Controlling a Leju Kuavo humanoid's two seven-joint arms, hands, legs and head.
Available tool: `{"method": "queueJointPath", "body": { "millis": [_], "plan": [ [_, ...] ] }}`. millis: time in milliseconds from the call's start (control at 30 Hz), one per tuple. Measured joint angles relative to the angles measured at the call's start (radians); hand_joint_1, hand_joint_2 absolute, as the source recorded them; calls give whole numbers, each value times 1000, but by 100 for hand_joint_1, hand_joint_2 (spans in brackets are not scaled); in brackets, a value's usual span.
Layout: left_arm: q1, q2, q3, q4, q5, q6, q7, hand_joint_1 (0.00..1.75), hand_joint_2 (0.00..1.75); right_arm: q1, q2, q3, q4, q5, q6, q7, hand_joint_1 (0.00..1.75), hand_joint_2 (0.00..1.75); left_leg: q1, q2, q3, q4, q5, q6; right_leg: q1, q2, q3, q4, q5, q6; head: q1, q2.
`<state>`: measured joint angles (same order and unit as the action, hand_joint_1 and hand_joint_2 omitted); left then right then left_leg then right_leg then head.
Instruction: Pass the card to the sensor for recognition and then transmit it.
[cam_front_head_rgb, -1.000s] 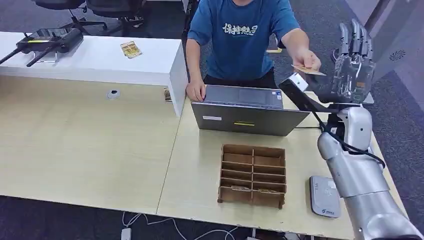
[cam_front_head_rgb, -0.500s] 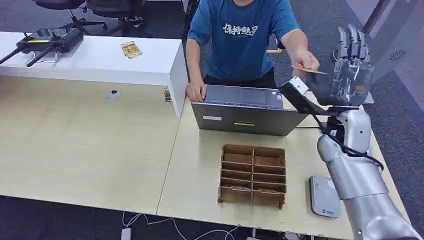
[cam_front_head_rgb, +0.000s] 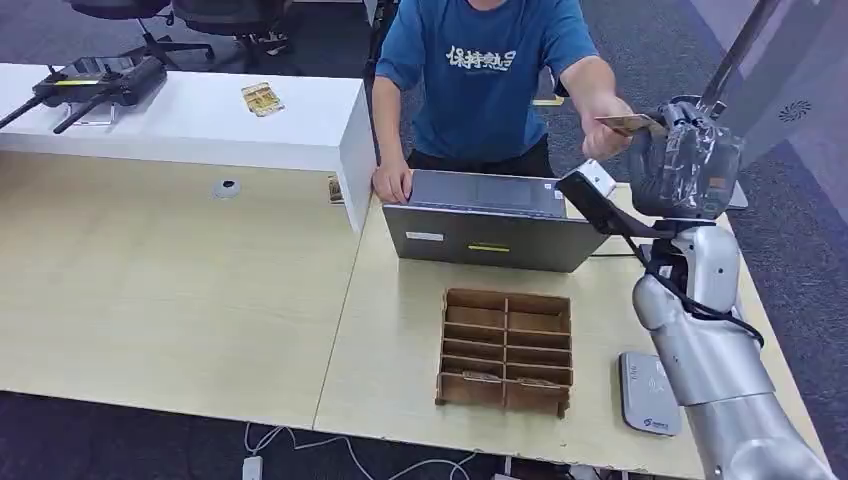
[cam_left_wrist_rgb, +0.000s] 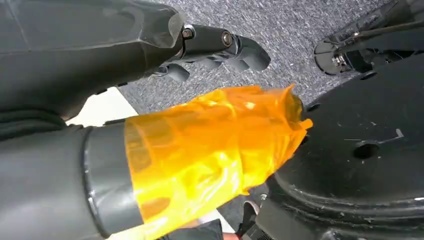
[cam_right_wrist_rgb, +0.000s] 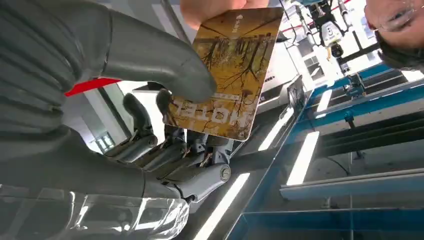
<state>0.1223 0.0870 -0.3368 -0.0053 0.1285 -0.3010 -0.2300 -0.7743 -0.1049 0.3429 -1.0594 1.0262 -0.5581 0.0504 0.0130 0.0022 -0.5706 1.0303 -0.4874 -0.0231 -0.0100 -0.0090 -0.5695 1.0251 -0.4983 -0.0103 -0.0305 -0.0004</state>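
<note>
Up close at the wrist, the right robot hand (cam_right_wrist_rgb: 165, 125) pinches the golden-brown printed plastic card (cam_right_wrist_rgb: 227, 70) between thumb and fingers while a person's hand (cam_right_wrist_rgb: 215, 9) grips its far edge. From the head, the card (cam_front_head_rgb: 628, 124) is a sliver above the pale wooden worktop (cam_front_head_rgb: 180, 290). The left robot hand (cam_left_wrist_rgb: 200, 45) hangs over grey carpet, its grip unclear.

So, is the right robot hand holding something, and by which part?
Yes: the right robot hand pinches the card at its lower end, thumb on the face. A person's hand grips the other end.

office | desks (cam_front_head_rgb: 150, 270) | laptop (cam_front_head_rgb: 490, 225) | swivel chairs (cam_front_head_rgb: 215, 15) | carpet (cam_front_head_rgb: 800, 230)
</note>
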Motion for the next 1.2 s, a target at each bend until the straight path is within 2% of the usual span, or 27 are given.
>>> {"method": "queueJointPath", "body": {
  "millis": [333,533,633,733,800,867,1033,1133,1200],
  "plan": [
    [-1,-6,14,0,-2,0,0,0,0,1,0,0,-6,4,5,9,175,175,0,0,0,0,0,0,0,0,0,0,0,0,0,0],
    [0,-8,18,0,-8,0,0,0,0,4,0,-3,-9,-54,30,0,175,175,0,0,0,0,0,0,0,0,0,0,0,0,0,0],
    [0,-10,27,0,-7,0,0,0,0,4,4,-11,-10,-183,81,-9,175,175,0,0,0,0,0,0,0,0,0,0,0,0,0,0],
    [4,-13,43,0,1,0,0,0,0,1,23,-46,-2,-457,176,-34,175,175,0,0,0,0,0,0,0,0,0,0,0,0,0,0],
    [5,-14,52,0,2,-1,0,0,0,-10,33,-75,21,-604,197,-32,175,175,0,0,0,0,0,0,0,0,0,0,0,0,0,0],
    [8,-15,63,0,3,-3,1,0,0,-21,33,-101,47,-688,211,-48,175,175,0,-1,0,0,0,0,0,-1,0,0,0,0,0,0],
    [11,-17,72,0,-1,-3,6,0,0,-24,23,-156,72,-795,211,-82,175,175,0,-1,0,0,0,0,0,-1,0,0,0,0,0,0],
    [11,-18,74,0,-3,-3,6,0,0,-24,13,-172,72,-812,211,-84,175,175,0,-1,0,0,0,0,0,-1,0,0,0,0,0,0],
    [11,-19,77,0,-5,-2,6,0,0,-24,4,-179,72,-805,186,-80,175,175,0,-1,0,0,0,0,0,-1,0,0,0,0,0,0]
  ]
}}
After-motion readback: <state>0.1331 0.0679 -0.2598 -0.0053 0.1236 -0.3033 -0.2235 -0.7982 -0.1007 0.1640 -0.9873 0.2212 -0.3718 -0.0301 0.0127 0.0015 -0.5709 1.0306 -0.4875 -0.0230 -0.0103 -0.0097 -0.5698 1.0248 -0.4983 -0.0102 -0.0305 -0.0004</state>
